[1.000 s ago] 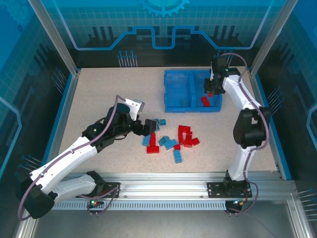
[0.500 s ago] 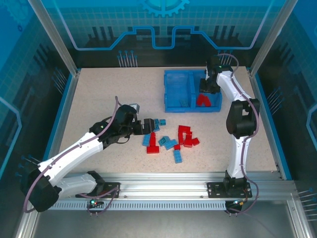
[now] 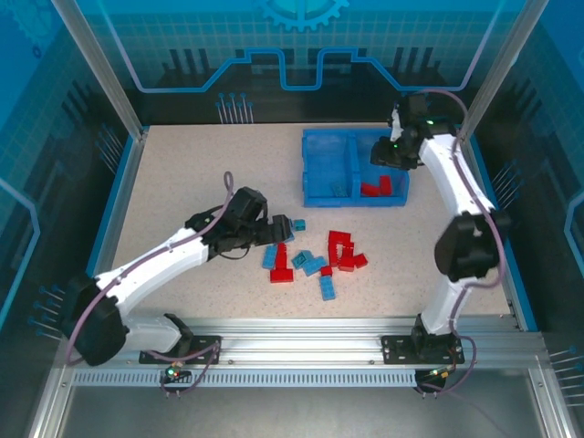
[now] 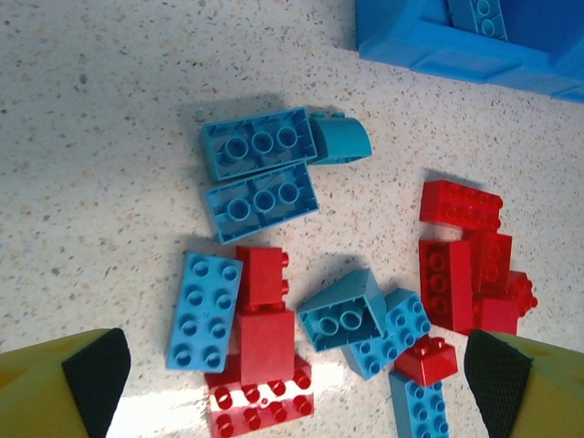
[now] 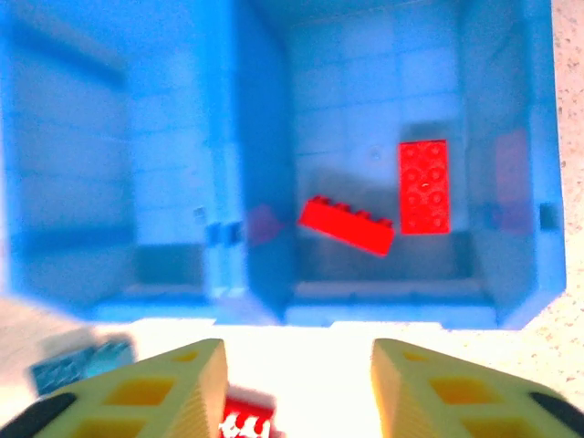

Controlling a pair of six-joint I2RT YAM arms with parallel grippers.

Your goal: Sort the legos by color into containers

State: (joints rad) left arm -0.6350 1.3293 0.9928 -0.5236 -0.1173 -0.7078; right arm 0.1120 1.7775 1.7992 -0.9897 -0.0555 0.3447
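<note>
From above, the bin [image 3: 354, 197] stood at the far side of the table, and the loose bricks [image 3: 315, 260], red and light blue mixed, lay scattered on the table in front of its near wall. The left gripper [image 3: 278, 228] sat low at the left edge of that scatter, in front of the bin's near left corner. The right gripper [image 3: 388, 157] hovered over the far side of the bin's right compartment [image 3: 394, 178], where red bricks [image 3: 374, 187] lay on the floor. A light blue brick [image 3: 338, 190] lay in the left compartment [image 3: 324, 160]. In the left wrist view, the two black pads [image 4: 96, 370] stood wide apart at the lower corners. Between them lay a red stack [image 4: 265, 360], a flat blue brick [image 4: 205, 310] and an upturned blue one [image 4: 342, 315], none touching either pad. More bricks spread from there toward the bin's corner at the top right. The right wrist view was blurred. There the yellow fingers [image 5: 182, 383] were parted with nothing gripped between them, and they hovered above the bin's right compartment. Beyond them, right of the divider [image 5: 265, 182], one red brick [image 5: 423, 187] lay flat and another [image 5: 347, 225] sat tilted just beside it.
</note>
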